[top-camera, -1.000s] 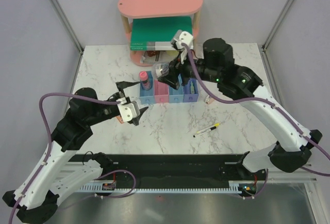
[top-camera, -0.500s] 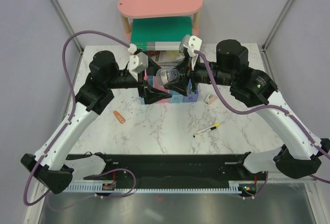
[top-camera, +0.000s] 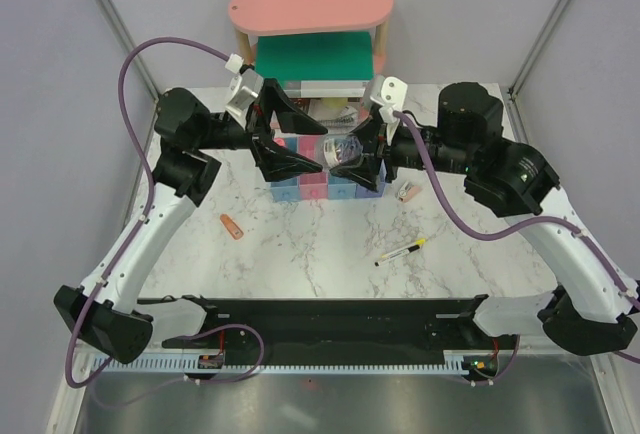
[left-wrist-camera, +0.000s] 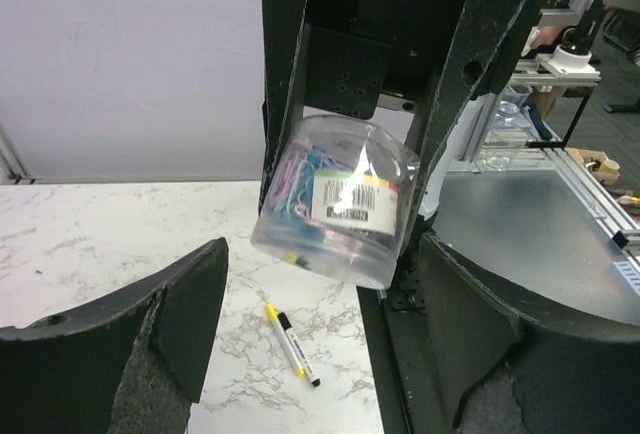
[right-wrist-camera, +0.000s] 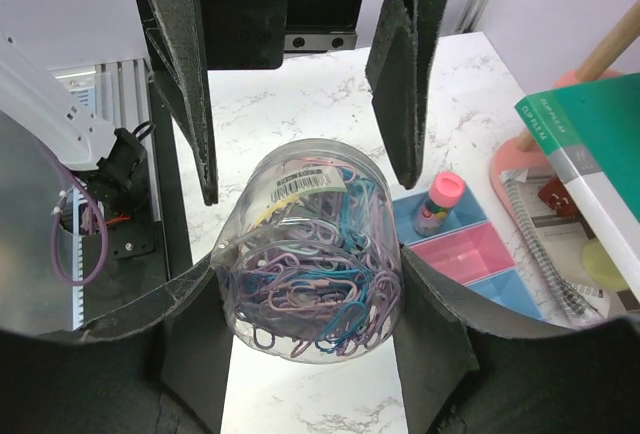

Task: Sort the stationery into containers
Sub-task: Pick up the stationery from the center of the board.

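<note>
The right end effector [top-camera: 349,152] was clenched on a clear tub of paper clips [top-camera: 343,148], one finger on each side of its round wall, and held it in the air above the row of bins [top-camera: 300,187]. In the right wrist view the tub [right-wrist-camera: 310,244] lay on its side, packed with pink, purple, blue and yellow clips, and the bins [right-wrist-camera: 480,254] showed past it to the right. A pink-capped piece [right-wrist-camera: 440,204] stood upright in the blue bin at the end of the row.

The left end effector [top-camera: 320,151] was released, its fingers spread wide, and it faced the right one across the bins. Its two dark fingers [right-wrist-camera: 180,64] reached to either side of the tub; whether they touched it could not be told. From the left wrist view the tub [left-wrist-camera: 335,199] showed a barcode label.

A yellow pen and a black pen [top-camera: 402,250] lay flat on the counter [top-camera: 330,254], well apart from the bins on their near right. A pale pink piece [top-camera: 408,192] lay just right of the bins. An orange piece [top-camera: 231,225] lay to their near left. Behind the bins stood a pink shelf [top-camera: 310,4] holding a green book [top-camera: 315,59]
</note>
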